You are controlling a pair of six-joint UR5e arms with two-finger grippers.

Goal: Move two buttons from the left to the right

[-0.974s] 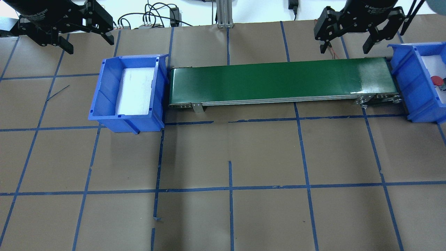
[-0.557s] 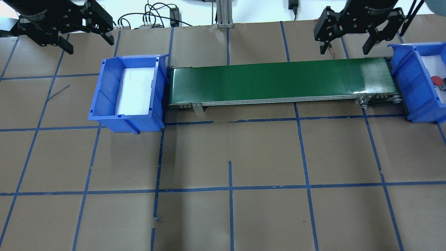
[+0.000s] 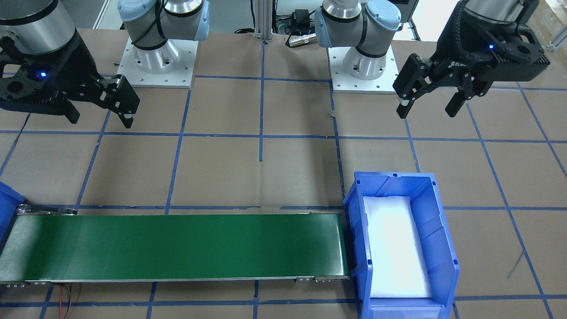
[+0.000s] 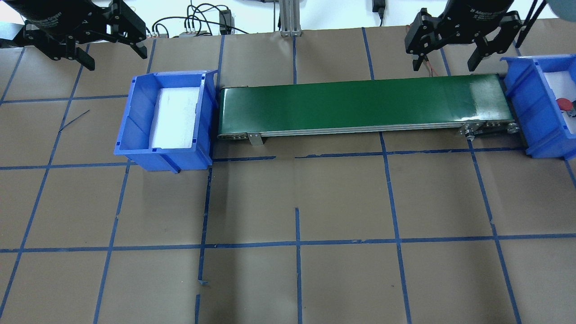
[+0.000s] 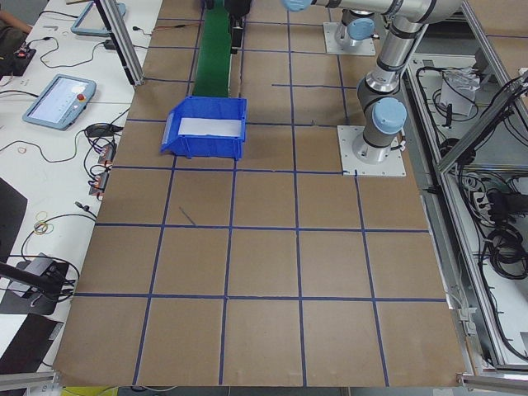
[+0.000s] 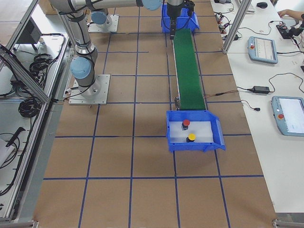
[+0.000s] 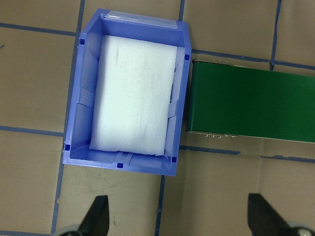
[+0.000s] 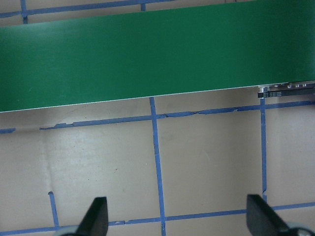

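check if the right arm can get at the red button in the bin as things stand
Probably yes. The red button sits in the open-topped blue bin, apart from the yellow button, with nothing over it. The right claw hangs open and empty high over the table, well short of that bin.

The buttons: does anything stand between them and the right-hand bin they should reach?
Nothing visible does. The red button and the yellow button already lie inside the right bin, beyond the end of the green belt.
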